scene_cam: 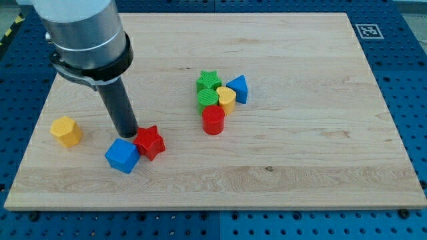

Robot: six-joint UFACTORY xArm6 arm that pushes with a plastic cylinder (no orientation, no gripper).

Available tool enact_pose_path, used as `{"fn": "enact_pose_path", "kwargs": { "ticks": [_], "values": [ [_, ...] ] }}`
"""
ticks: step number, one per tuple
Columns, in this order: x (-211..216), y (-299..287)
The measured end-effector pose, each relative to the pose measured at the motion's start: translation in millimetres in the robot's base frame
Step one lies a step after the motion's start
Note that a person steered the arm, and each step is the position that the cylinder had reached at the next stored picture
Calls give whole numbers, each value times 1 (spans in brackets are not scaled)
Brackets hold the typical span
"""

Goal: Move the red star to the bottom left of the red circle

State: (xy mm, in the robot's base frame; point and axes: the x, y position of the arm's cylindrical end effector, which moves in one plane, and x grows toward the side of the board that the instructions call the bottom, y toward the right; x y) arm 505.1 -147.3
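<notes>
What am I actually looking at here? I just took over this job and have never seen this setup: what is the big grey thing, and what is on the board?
The grey cylinder at the view's top left is the end of a robot arm. It has no fingers and holds nothing; it ends in a dark rod whose lower end, my tip, pushes blocks along the wooden board. There is one camera; it is fixed, not mounted on the arm.

My tip sits just left of the red star block, with the blue cube below it. Far left lies a yellow hexagonal block. Near the middle is a cluster: red circle block, green round block, green star block, yellow heart-like block, blue triangular block.
</notes>
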Motion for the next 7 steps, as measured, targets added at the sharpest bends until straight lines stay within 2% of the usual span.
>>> {"fn": "enact_pose_path", "kwargs": {
  "ticks": [2,5,7],
  "values": [
    [11,-6],
    [18,44],
    [21,44]
  ]
}}
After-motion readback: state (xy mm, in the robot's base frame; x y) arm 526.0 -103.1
